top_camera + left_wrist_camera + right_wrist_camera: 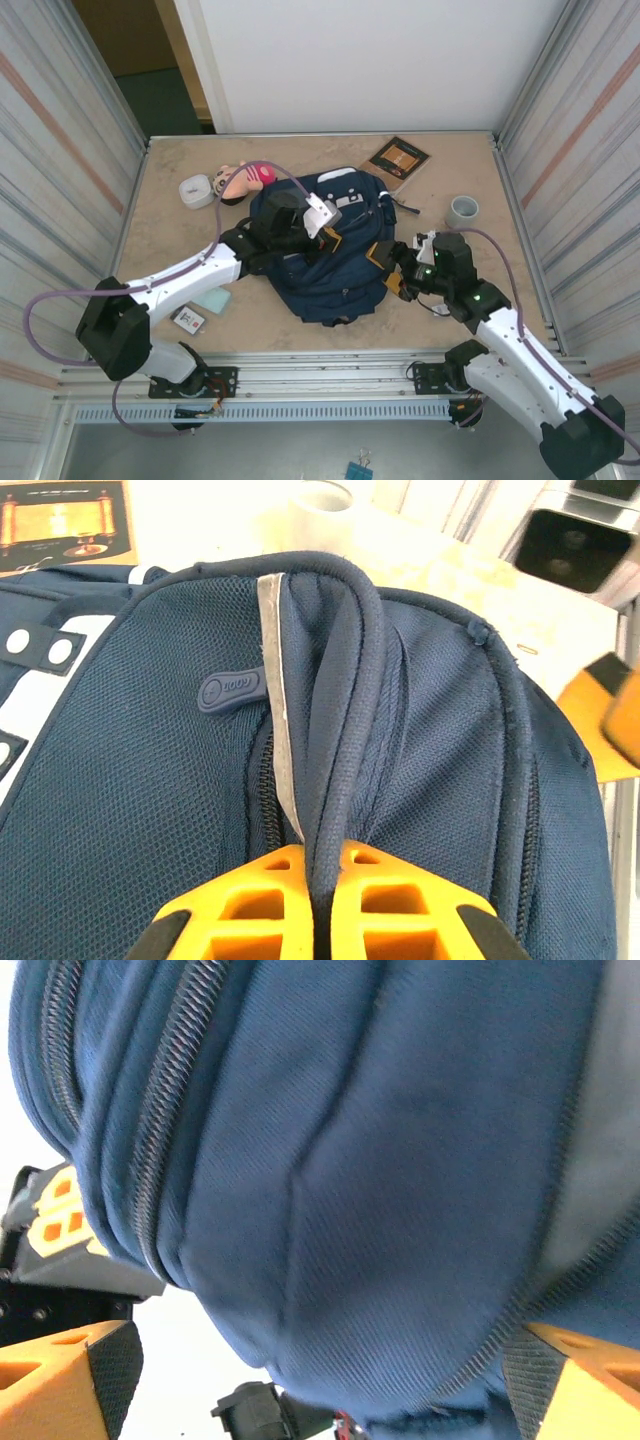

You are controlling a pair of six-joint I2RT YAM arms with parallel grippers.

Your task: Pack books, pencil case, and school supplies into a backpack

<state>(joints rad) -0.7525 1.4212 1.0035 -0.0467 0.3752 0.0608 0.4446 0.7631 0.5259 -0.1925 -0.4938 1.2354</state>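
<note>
The navy backpack (335,275) lies in the middle of the table. My left gripper (322,237) (325,858) is shut on the dark corded rim of its opening, and a zip pull (228,691) sits just left of that rim. At the bag's right side my right gripper (392,268) (320,1385) stands open, with the bag's fabric (380,1160) bulging between its fingers. The brown book (398,162) (65,520) lies behind the bag. A pink and cream pencil case (245,180) lies at the back left. A teal pad (212,298) and a black-and-white card pack (188,318) lie under the left arm.
A grey cup (463,209) stands right of the bag. A white rounded box (194,190) sits by the pencil case. Metal walls close in the table on both sides and a rail (330,360) runs along the near edge.
</note>
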